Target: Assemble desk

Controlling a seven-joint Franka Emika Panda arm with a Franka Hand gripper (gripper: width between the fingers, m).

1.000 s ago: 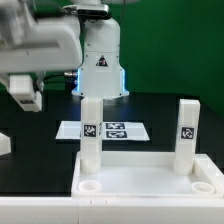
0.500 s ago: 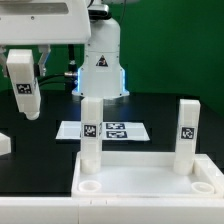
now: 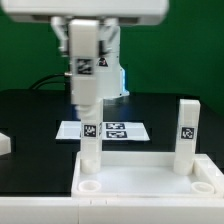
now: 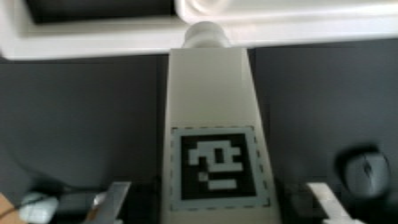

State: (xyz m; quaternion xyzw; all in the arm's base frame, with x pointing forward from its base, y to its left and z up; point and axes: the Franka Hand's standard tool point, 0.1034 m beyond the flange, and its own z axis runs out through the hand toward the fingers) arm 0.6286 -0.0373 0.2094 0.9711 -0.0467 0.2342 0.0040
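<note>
My gripper [image 3: 86,28] is shut on a white square leg [image 3: 85,65] with a black-and-white tag and holds it upright in the air. It hangs in front of a second leg [image 3: 91,140] that stands in the far socket of the white desk top [image 3: 150,182] on the exterior view's left. A third leg [image 3: 187,132] stands in the far socket on that view's right. Both near sockets are open. In the wrist view the held leg [image 4: 217,110] runs out between the fingers of my gripper [image 4: 219,202] toward the desk top's rim [image 4: 89,35].
The marker board [image 3: 120,130] lies on the black table behind the desk top. The robot's white base [image 3: 112,75] stands behind it. A small white part [image 3: 5,144] lies at the exterior view's left edge.
My gripper has carried the leg from the exterior view's left to the right, over the table. It now hangs in front of the standing left leg. The desk top and the standing legs have not moved.
</note>
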